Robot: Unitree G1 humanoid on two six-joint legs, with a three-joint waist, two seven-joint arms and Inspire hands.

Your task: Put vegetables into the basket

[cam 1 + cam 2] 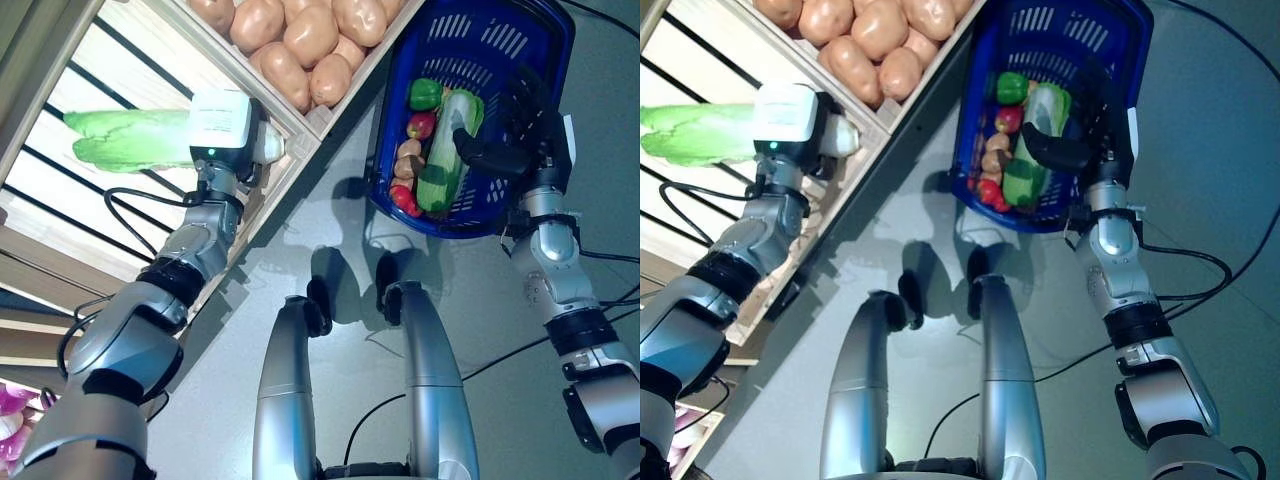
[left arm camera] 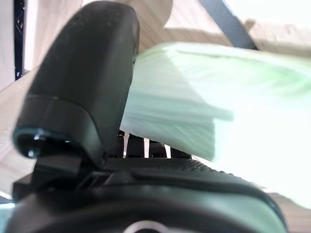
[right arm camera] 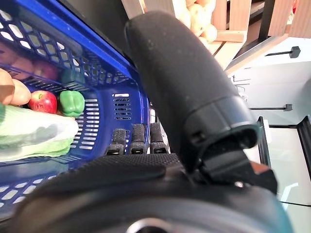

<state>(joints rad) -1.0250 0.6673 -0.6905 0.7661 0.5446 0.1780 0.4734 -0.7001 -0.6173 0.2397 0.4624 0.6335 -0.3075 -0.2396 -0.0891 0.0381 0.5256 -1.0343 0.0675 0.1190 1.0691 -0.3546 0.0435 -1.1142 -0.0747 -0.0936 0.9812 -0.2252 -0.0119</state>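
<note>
the blue basket (image 1: 480, 60) is held up at the far side by the right hand (image 1: 505, 155), whose fingers are curled round its rim or handle, so that it stays open and within reach of the shelf. beyond that hand, inside the basket, a green pepper (image 1: 425, 93), a red apple (image 1: 421, 125), a cabbage (image 1: 452, 135) and other produce are already gathered. the left hand (image 2: 87, 97) is closing on a long pale-green lettuce (image 1: 130, 138), near its white stem end, apparently so that it can be lifted off the slatted wooden shelf (image 1: 60, 215). the lettuce looks leafy, ribbed and elongated, stretching away from the hand. potatoes (image 1: 300, 40) are piled in a crate between the two hands
</note>
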